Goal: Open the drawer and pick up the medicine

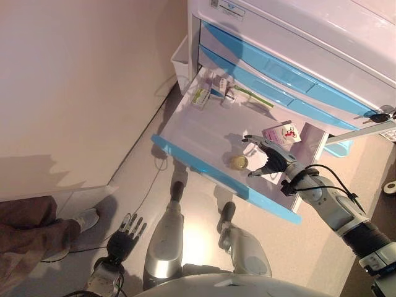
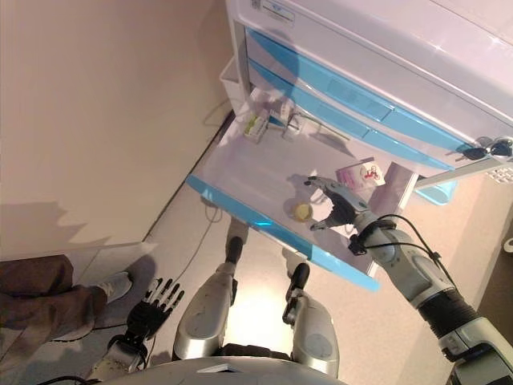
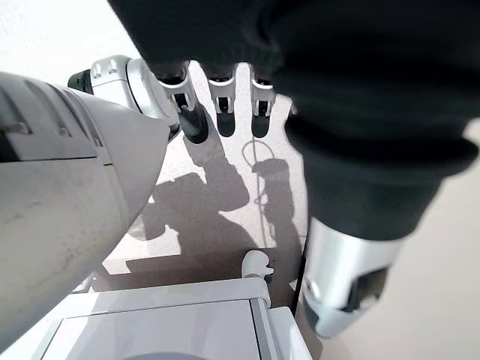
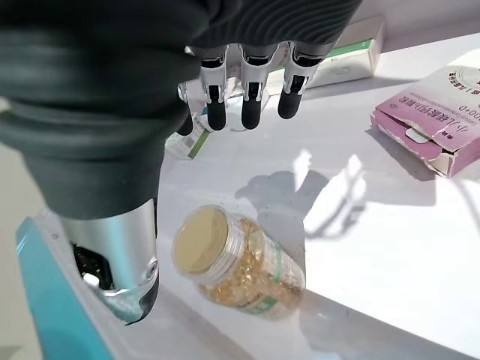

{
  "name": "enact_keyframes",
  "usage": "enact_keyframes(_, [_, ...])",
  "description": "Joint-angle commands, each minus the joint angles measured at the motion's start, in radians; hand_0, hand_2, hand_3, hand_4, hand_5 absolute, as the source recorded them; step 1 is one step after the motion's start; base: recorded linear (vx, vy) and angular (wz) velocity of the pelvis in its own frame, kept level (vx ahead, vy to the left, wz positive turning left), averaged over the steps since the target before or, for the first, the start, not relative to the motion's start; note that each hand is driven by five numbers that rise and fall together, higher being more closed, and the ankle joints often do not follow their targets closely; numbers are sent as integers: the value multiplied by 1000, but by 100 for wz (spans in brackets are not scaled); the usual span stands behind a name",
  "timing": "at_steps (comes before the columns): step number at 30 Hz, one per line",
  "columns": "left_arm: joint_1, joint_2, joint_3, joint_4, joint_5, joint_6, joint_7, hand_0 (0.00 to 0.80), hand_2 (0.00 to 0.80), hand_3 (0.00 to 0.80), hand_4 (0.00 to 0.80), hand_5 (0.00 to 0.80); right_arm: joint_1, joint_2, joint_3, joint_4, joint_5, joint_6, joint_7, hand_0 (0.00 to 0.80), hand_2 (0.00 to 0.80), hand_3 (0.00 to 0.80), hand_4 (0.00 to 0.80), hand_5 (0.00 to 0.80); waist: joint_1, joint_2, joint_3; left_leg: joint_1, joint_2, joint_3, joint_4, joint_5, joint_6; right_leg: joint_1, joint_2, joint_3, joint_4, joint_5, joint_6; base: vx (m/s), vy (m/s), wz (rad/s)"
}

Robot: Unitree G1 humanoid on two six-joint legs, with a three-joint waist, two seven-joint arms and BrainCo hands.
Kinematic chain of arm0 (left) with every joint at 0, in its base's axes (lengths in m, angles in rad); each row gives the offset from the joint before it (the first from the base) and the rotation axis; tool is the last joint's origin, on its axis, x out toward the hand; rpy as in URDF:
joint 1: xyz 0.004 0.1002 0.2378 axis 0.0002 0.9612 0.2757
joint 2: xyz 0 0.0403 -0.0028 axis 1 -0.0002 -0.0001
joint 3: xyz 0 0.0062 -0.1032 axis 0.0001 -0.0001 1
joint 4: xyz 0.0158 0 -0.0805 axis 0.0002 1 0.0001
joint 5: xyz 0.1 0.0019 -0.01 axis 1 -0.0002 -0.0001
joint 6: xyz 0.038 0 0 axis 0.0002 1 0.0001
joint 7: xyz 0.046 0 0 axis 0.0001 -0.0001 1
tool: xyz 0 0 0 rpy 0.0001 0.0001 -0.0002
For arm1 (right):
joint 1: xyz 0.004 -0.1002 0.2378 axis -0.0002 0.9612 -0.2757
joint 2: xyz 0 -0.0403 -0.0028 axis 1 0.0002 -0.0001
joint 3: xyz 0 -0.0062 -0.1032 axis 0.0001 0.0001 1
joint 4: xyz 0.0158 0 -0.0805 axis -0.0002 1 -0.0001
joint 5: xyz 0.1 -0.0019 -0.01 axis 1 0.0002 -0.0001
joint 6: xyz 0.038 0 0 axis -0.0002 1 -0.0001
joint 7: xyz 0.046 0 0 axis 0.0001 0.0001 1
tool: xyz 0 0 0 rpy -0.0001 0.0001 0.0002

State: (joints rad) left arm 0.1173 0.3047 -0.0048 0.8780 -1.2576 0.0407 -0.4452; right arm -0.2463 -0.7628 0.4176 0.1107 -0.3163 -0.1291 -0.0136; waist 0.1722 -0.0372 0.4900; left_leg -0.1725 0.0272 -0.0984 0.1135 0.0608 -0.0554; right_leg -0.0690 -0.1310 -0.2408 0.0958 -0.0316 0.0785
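The lowest drawer (image 1: 204, 133) of the white and blue cabinet stands pulled out. On its floor lies a clear medicine bottle (image 4: 236, 259) of yellow capsules, also seen as the bottle (image 1: 239, 162) near the blue front edge. My right hand (image 1: 270, 156) hovers just above and beside it, open, fingers (image 4: 244, 101) relaxed, thumb (image 4: 124, 262) apart, touching nothing. A pink medicine box (image 1: 281, 133) lies behind the hand. My left hand (image 1: 125, 234) hangs low by the floor, open and idle.
Several green and white boxes (image 1: 210, 91) lie at the drawer's back. The blue drawer front (image 1: 223, 179) juts toward me. Upper drawers (image 1: 278, 74) are closed, with keys (image 1: 380, 116) in the cabinet side. A person's leg and shoe (image 1: 74, 224) stand at the left.
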Motion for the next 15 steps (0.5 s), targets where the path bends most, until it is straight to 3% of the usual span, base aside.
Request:
enact_keyframes(1, [24,4,-34,1,-2,-5,-4,0,0,0,0,0,-31,-19,58,-39,4,-7,-36,0,0,0,0,0,14,-4,-30,-52,-25,2,63,-78,20,-50,-22,-14,60,24,38,2,4,4])
enact_keyframes(15, [19,1,-35,-2,5,-1,-11,0,0,0,0,0,-50,10,84,42,-23,10,-24,0,0,0,0,0,17,5,-20,-62,-29,4,71,-77,24,-63,-24,-16,68,26,33,0,3,2])
